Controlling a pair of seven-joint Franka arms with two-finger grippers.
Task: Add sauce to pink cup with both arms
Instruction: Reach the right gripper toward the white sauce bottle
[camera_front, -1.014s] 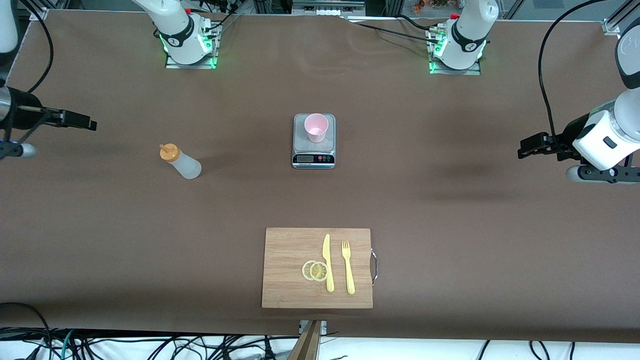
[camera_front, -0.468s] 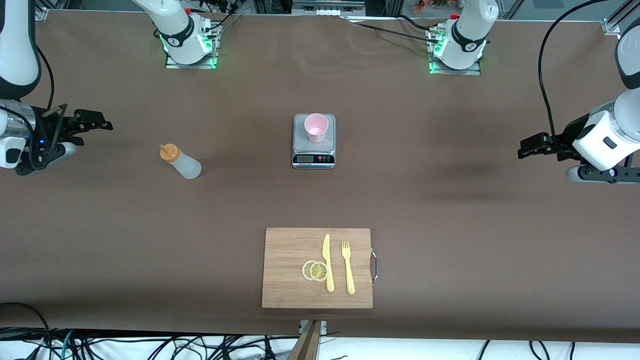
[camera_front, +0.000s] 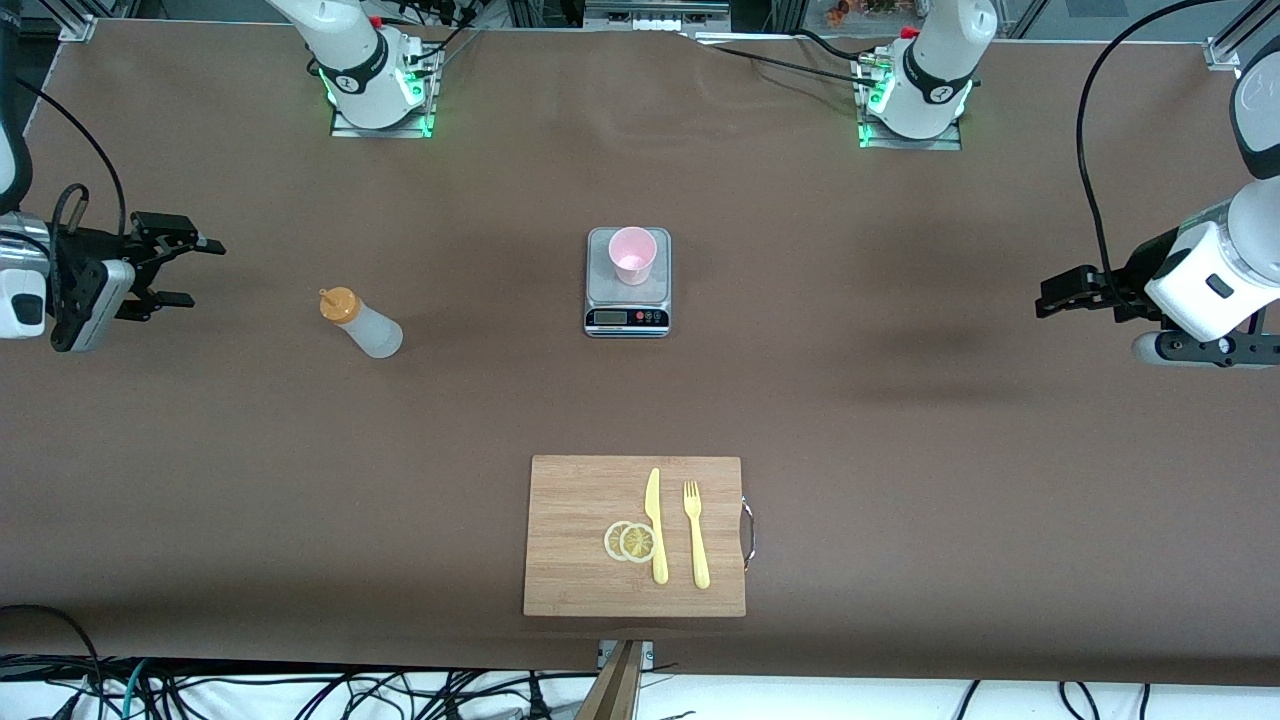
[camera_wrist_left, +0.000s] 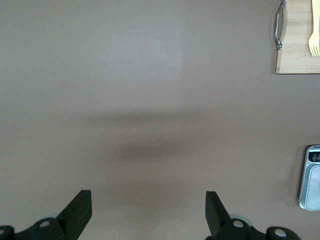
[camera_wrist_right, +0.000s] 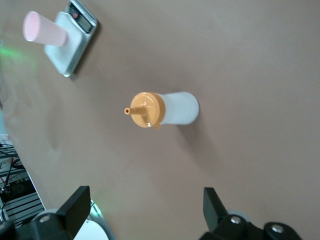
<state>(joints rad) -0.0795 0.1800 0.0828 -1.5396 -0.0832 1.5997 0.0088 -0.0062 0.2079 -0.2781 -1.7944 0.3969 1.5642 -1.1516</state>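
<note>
Clearly the step in hand is the reach for the small translucent squeeze bottle with the orange nozzle cap (camera_front: 360, 323), which stands upright on the brown table (camera_front: 900, 420) toward the right arm's end, well apart from the pale pink plastic cup (camera_front: 632, 255) that sits on the grey kitchen scale (camera_front: 627, 300). The right gripper (camera_front: 172, 271) hangs over the table's edge near the bottle, fingers spread wide and holding nothing. To do this well, I judge it should line the bottle's soft body between the fingers below the cap and close gently so no sauce squirts out. The left gripper (camera_front: 1060, 296), also spread and empty, waits over its own end of the table.
</note>
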